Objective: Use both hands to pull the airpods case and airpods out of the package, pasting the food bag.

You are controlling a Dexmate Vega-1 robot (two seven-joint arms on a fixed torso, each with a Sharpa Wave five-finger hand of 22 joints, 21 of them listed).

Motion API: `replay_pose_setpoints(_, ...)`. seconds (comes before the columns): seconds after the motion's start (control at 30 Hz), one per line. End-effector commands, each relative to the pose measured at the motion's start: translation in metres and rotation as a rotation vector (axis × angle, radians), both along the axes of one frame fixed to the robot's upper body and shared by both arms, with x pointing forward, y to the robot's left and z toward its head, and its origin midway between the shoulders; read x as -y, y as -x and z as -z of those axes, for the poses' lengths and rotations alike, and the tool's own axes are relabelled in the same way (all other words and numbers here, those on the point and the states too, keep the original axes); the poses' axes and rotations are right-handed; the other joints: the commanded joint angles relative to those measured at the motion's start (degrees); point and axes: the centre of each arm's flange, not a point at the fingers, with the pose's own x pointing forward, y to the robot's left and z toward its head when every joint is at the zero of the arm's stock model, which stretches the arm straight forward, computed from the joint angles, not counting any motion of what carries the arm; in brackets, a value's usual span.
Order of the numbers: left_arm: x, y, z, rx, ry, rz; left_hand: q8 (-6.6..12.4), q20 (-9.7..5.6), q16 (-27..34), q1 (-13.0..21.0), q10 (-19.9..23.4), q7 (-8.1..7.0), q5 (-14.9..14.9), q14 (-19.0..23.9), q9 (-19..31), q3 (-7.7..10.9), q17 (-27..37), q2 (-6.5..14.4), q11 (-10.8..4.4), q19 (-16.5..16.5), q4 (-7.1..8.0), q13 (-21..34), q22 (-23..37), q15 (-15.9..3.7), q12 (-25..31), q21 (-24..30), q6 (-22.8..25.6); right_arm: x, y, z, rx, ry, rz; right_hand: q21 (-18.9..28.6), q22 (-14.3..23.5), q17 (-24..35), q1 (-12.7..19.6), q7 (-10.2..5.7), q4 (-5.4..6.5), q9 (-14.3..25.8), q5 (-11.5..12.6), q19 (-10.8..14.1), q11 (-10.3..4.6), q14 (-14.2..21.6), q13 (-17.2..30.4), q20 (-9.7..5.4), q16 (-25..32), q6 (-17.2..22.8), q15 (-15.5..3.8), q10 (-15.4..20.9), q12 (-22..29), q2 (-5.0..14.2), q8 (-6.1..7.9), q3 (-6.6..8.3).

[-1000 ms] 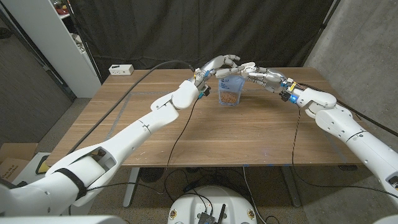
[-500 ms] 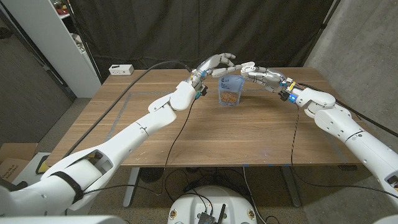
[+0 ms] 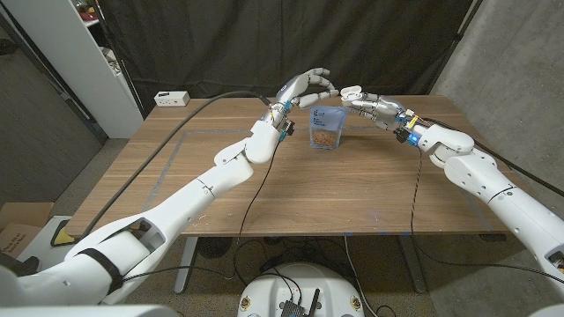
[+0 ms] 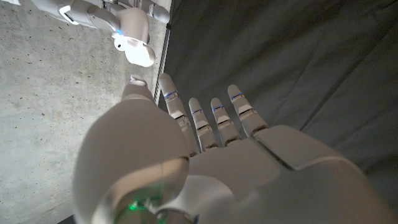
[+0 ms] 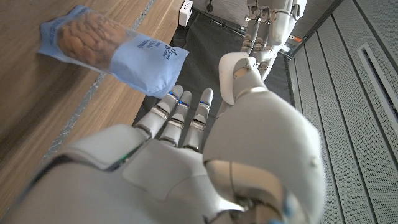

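A white power strip is seen at the upper left of the head view, on the far left corner of the wooden table. Toward the upper middle, the left hand is raised above the table, its fingers curled loosely and spread, with nothing seen between them. In the left wrist view the same hand is shown from the palm side, fingers extended and apart.

Just below and right of the left hand in the head view, the food bag stands upright on the table, pale blue with brown contents visible through its lower part. In the right wrist view the bag is shown apart from both hands.

Right of the bag's top, the right hand is held above the table, and a small white rounded object, apparently the airpods case, is pinched at its fingertips. The case is also seen in the left wrist view.
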Motion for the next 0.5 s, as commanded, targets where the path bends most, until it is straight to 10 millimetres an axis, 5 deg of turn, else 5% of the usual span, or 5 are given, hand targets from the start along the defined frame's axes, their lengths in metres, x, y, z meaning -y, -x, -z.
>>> replay_pose_setpoints(0.03, 0.01, -0.008, 0.007, -0.011, 0.005, 0.033, -0.8, 0.41, -0.35, 1.25, -0.93, -0.67, 0.37, -0.9, -0.33, 0.07, 0.16, -0.19, 0.2, -0.5, -0.53, 0.35, 0.14, -3.02, -0.36, -0.22, -0.52, -0.001, 0.008, 0.0, 0.012, -0.028, 0.077, 0.61, 0.11, 0.02, 0.14, 2.69, -0.39, 12.07, 0.01, 1.01, 0.19, 1.19, -0.12, 0.48, 0.69, 4.37, -4.99, 1.25, 0.5, -0.72, 4.28, -0.16)
replay_pose_setpoints(0.5, 0.02, -0.011, 0.008, -0.02, -0.02, 0.094, -1.67, 1.02, -0.57, 3.16, -2.22, -1.31, 1.23, -2.44, -1.47, 0.02, 0.34, -0.42, 0.5, -1.53, -1.65, 0.64, 0.1, -2.72, -0.71, -0.65, -0.98, -0.005, 0.014, 0.0, 0.018, -0.034, 0.12, 0.81, 0.07, -0.24, -0.14, 2.7, -0.65, 11.19, -0.11, 2.54, 0.24, 3.93, -0.37, 2.08, 1.74, 7.99, -4.61, 4.25, 1.51, -2.07, 5.03, -1.0)
